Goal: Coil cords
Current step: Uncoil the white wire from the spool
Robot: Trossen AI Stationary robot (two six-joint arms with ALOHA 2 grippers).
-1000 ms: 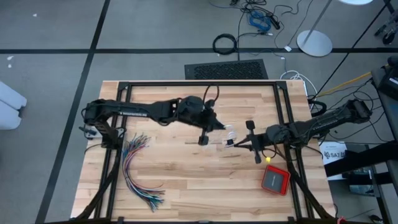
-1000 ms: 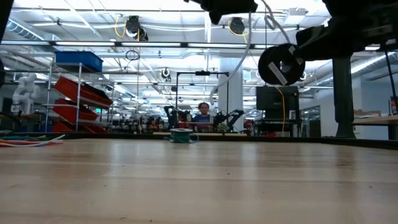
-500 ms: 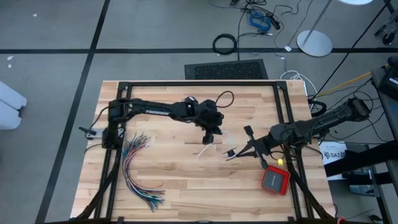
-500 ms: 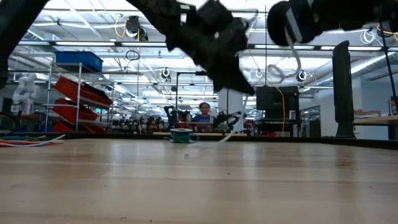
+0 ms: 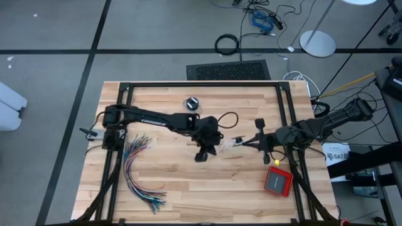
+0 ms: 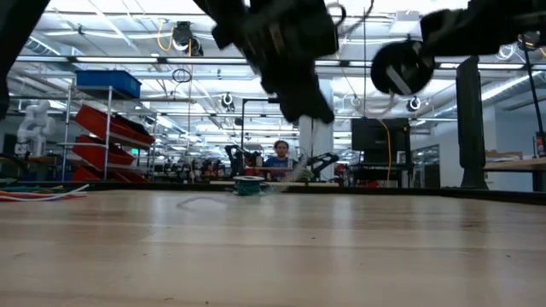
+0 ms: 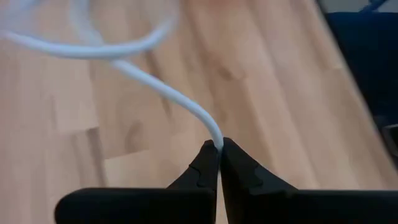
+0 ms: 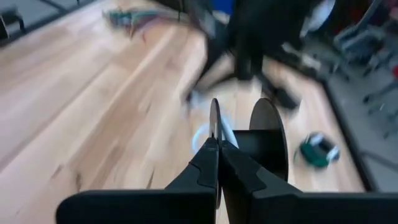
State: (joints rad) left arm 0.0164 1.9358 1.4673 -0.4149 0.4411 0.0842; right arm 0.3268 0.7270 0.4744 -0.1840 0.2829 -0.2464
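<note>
Two dark robot arms meet over the middle of a wooden table (image 5: 176, 182). The left arm reaches in from the table's left edge, its left gripper (image 5: 202, 152) pointing down at the boards. In the left wrist view, the left gripper (image 7: 218, 148) has its fingers pressed together on a white cord (image 7: 163, 90), which runs away from the tips in a loose loop over the wood.

Just to the right of it, the right gripper (image 5: 251, 141) comes in from the right edge. The right wrist view shows the right gripper (image 8: 217, 142) with its fingers closed on the thin rim of a black spool (image 8: 264, 134). In the high view, a pale, looped stretch of cord (image 5: 229, 143) lies between the two grippers, and a thin black cord (image 5: 227, 117) arcs up just behind the left gripper.

A fanned bundle of coloured wires (image 5: 139, 168) lies well to the left of the left gripper. A red case (image 5: 277, 181) sits near the right gripper, toward the table's front. A small teal coil (image 5: 192, 102) rests behind the left gripper near the back rail, well apart from both. At table height the teal coil (image 6: 247, 186) shows far across the boards, with a person (image 6: 279, 157) seated in the room beyond.
</note>
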